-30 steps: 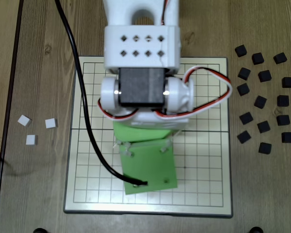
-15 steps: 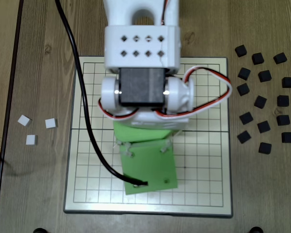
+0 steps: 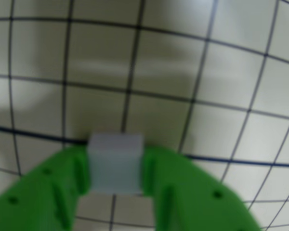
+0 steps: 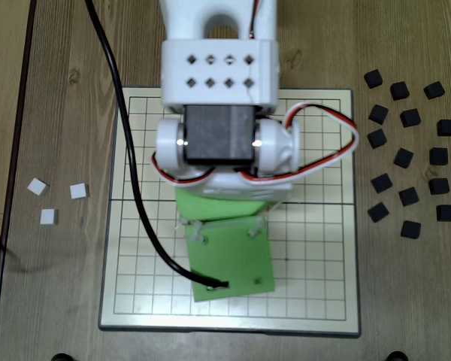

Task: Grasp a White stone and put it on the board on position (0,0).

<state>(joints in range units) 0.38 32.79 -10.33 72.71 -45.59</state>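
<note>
White stone (image 3: 115,161) clamped by opposite side faces in green hand (image 3: 116,180), lower centre of wrist view, above board (image 3: 221,96); judged light, rigid, smooth, slip-prone.

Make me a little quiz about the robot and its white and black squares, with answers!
1. True or false: the gripper is holding a white stone between its green fingers.
2. In the fixed view, how many white stones lie on the table left of the board?
A) one B) three C) five
3. Fill in: the black pieces lie to the ____ of the board in the fixed view.

Key:
1. True. The wrist view shows it clamped above the grid.
2. B. Three white stones lie there.
3. Right.
</note>
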